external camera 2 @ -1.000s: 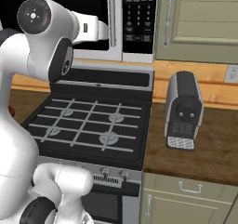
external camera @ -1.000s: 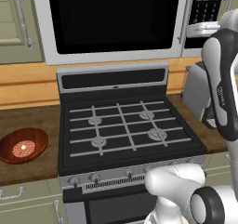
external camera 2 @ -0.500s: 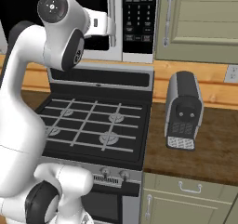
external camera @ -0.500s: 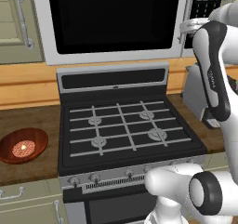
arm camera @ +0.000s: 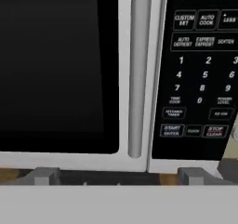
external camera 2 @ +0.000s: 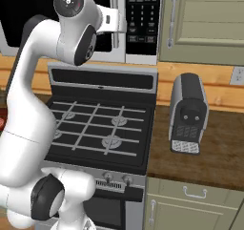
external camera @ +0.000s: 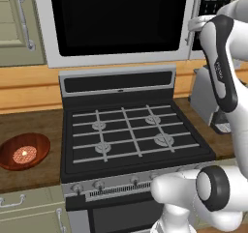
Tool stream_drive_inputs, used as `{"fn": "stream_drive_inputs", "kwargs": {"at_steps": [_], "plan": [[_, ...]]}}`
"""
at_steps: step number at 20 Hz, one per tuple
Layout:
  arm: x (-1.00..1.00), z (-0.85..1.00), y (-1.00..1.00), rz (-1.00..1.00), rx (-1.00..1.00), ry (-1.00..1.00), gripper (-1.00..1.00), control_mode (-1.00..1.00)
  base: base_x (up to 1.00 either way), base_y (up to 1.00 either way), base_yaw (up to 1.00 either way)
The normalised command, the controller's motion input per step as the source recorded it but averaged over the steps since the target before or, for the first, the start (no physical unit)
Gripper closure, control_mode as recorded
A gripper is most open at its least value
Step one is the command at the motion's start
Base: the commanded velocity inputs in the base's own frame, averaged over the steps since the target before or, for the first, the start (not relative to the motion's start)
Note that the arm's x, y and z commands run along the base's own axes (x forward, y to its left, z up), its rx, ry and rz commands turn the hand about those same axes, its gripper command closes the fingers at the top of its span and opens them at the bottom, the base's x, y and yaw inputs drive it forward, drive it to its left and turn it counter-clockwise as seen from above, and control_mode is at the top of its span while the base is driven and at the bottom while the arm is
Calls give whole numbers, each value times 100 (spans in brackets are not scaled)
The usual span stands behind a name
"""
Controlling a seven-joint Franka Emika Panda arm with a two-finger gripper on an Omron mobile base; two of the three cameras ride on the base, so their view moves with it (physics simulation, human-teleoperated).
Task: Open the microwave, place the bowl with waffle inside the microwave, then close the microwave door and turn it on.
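In the left base view we see the bowl [external camera: 24,152] with the waffle [external camera: 24,154] at lower left, the microwave door [external camera: 116,24] shut above. In the right base view our arm reaches the microwave [external camera 2: 143,21]. In the hand view the gripper [arm camera: 118,175] stands wide below the handle [arm camera: 138,69].

Black gas stove [external camera: 130,130] set between dark wooden counters [external camera 2: 209,155]; beige cabinets [external camera 2: 205,14] overhead, wood-toned backsplash [external camera: 29,84] behind, grey coffee machine standing right of stove.

Arm higher and closer to the microwave door [external camera: 118,21] handle [arm camera: 138,69].
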Motion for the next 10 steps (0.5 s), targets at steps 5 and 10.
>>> {"fn": "stream_drive_inputs", "kwargs": {"at_steps": [5,10], "plan": [[38,-1,-2,0,0,0,-100,-100,0,0,0],[40,-8,-1,0,0,0,-100,-100,0,0,0]]}}
